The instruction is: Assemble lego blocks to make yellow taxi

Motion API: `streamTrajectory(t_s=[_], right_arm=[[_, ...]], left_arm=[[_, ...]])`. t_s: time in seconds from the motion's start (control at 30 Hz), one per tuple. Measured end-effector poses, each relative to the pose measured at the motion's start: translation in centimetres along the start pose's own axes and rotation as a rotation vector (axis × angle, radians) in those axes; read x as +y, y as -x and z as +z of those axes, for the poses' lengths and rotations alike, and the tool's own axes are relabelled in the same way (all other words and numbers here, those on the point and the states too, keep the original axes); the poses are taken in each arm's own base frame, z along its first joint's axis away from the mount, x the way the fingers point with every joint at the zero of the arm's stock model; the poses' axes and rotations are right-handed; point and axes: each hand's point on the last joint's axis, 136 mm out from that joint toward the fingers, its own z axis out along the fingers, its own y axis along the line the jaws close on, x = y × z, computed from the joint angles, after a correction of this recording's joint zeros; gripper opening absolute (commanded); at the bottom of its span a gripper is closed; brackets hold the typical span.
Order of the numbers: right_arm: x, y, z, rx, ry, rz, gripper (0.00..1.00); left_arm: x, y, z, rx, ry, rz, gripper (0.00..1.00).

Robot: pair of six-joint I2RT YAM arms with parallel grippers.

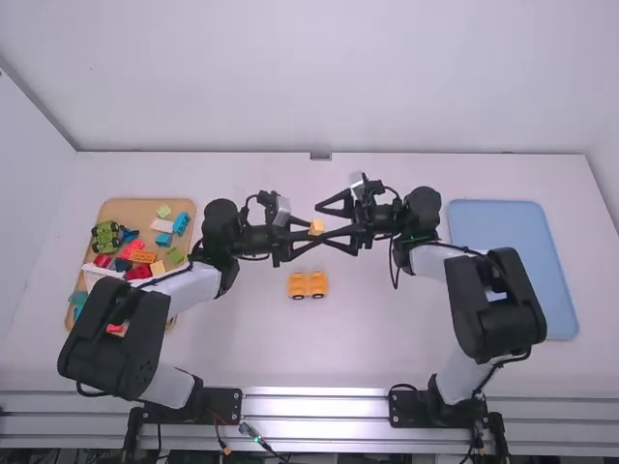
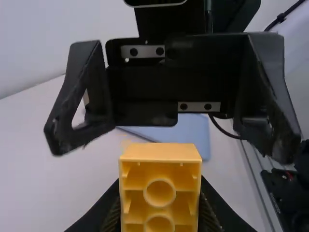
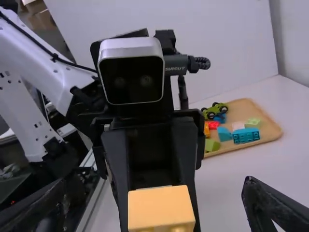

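My left gripper point(image 1: 307, 232) is shut on a yellow block point(image 1: 316, 227) above the middle of the table. In the left wrist view that block point(image 2: 160, 169), its hollow underside facing the camera, sits between the fingertips of my left gripper point(image 2: 160, 208). Facing it from the right is my right gripper point(image 1: 322, 221), open wide. The right wrist view has my right gripper point(image 3: 157, 205) with its fingers apart, the block point(image 3: 161, 205) between them, touching neither. Below on the table lies a yellow wheeled piece point(image 1: 308, 284).
A wooden tray point(image 1: 126, 209) of coloured blocks and a green vehicle point(image 1: 106, 237) stands at the left, partly under the left arm. At the right lies a blue tray point(image 1: 513, 261). The two grippers face each other closely above the table.
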Motion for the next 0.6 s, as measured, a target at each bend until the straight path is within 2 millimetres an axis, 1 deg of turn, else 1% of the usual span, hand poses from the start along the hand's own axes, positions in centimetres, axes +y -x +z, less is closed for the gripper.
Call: streamTrajectory(t_s=[0.1,0.2,0.23,0.3,0.33,0.43,0.47,0.6], right_arm=[[0.23,-0.14,0.33,0.006,0.012,-0.001,0.88],[0.27,-0.17,0.32,0.007,0.014,-0.006,0.77],[0.27,-0.17,0.33,0.008,0.015,-0.008,0.71],[0.27,-0.17,0.33,0.008,0.015,-0.007,0.61],[0.29,-0.18,0.33,0.008,0.016,-0.005,0.59],[0.28,-0.19,0.33,0.008,0.016,-0.005,0.59],[0.22,-0.26,0.32,0.009,0.014,0.001,0.56],[0.04,-0.71,0.44,0.016,0.014,0.024,0.52]], left_arm=[[-0.10,0.20,0.00,-0.006,-0.005,0.009,0.02],[-0.10,0.19,0.00,-0.005,-0.005,0.005,0.02],[-0.10,0.20,0.00,-0.006,-0.005,0.005,0.02],[-0.08,0.20,-0.01,-0.006,-0.004,0.005,0.02],[-0.10,0.20,0.00,-0.006,-0.005,0.005,0.02],[-0.12,0.27,0.00,-0.008,-0.005,0.001,0.02],[-0.17,0.35,0.00,-0.010,-0.008,0.004,0.02],[-0.36,0.59,0.00,-0.016,-0.018,0.011,0.02]])
